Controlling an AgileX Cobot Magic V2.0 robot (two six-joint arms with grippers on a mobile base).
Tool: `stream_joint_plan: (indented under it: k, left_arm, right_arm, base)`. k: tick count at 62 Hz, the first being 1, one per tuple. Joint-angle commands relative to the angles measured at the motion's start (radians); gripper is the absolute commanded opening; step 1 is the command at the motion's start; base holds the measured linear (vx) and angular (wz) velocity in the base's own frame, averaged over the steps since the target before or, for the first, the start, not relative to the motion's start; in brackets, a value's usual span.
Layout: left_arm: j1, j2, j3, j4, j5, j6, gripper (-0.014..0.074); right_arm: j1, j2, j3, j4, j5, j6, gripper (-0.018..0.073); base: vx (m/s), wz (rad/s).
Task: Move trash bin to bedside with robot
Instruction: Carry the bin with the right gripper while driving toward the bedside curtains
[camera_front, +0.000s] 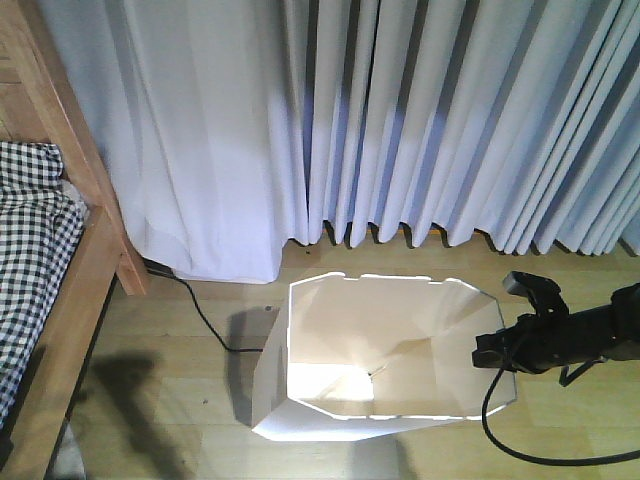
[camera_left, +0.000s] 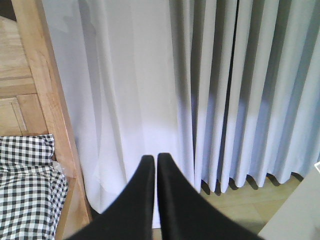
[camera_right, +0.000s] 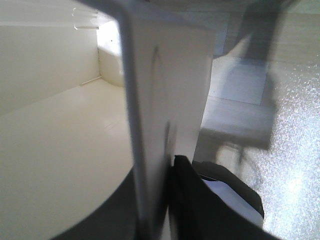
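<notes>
- White thin-walled plastic trash bin (camera_front: 380, 345), rectangular with cut corners and small notches along its rim, stands upright and open on the floor. It is to the right of the bed and apart from it, with bare boards between.
- Pale pleated floor-length curtain (camera_front: 400, 120) fills the background. Its hem hangs just behind the trash bin's far rim.
- Light wood-plank floor (camera_front: 170, 400) carries both bin and bed.
- Bed (camera_front: 90, 270) with a light-brown wooden frame and black-and-white checked bedding (camera_front: 35, 230) takes up the left edge of the front view.
- Slim black right arm (camera_front: 590, 335) extends from the right edge at rim height.
- Small black right gripper (camera_front: 488, 352) is clamped on the trash bin's right wall. In the right wrist view the wall's edge (camera_right: 150, 100) stands between its fingers, one inside and one outside.
- Black left gripper (camera_left: 152, 160) has its fingers together with nothing between them. It points at the curtain beside the bed's post (camera_left: 47, 90).
- Thin black floor cable (camera_front: 205, 320) runs from under the curtain toward the bin's left side.
- Black arm cable (camera_front: 500, 440) loops below the right gripper.
</notes>
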Motion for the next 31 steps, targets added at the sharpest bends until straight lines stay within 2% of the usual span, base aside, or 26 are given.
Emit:
stream_joint_plan:
  k: [1, 31]
  left_arm:
    - [-0.006, -0.014, 0.019, -0.004, -0.069, 0.0, -0.0006]
    - [-0.006, -0.014, 0.019, -0.004, -0.069, 0.0, -0.0006]
  right_arm:
    - [-0.001, -0.069, -0.005, 0.027, 0.26, 0.001, -0.0005]
    - [-0.001, -0.069, -0.005, 0.027, 0.26, 0.001, -0.0005]
  base:
    - [0.08, -0.01]
    - [0.03, -0.01]
